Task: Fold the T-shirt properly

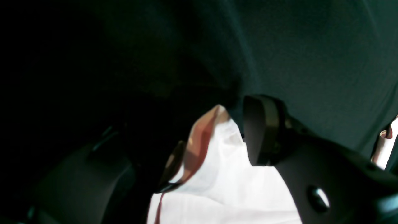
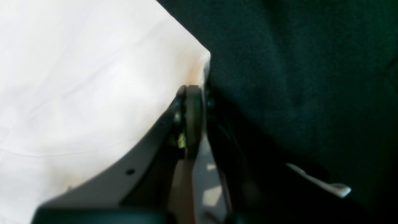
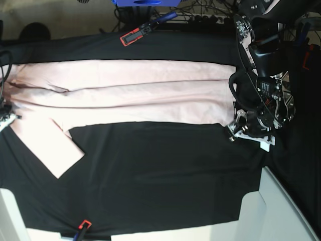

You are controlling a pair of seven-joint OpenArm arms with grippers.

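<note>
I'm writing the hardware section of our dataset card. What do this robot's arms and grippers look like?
The left arm is black with looped black cables and a pale part at the wrist. Left gripper: dark rounded fingers. Right gripper: dark thin pads on pale grey arms.

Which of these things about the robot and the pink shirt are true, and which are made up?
1. The T-shirt lies stretched out long on a black cloth. True.
2. The left gripper has its fingers spread apart at a corner of the shirt. True.
3. The right gripper has its fingers wide open. False: they are closed together at the shirt's edge.
4. The shirt is rolled up into a ball. False: it lies flat, folded lengthwise, with one sleeve sticking out.
5. A clamp with an orange tip sits at the far edge of the cloth. True.
</note>
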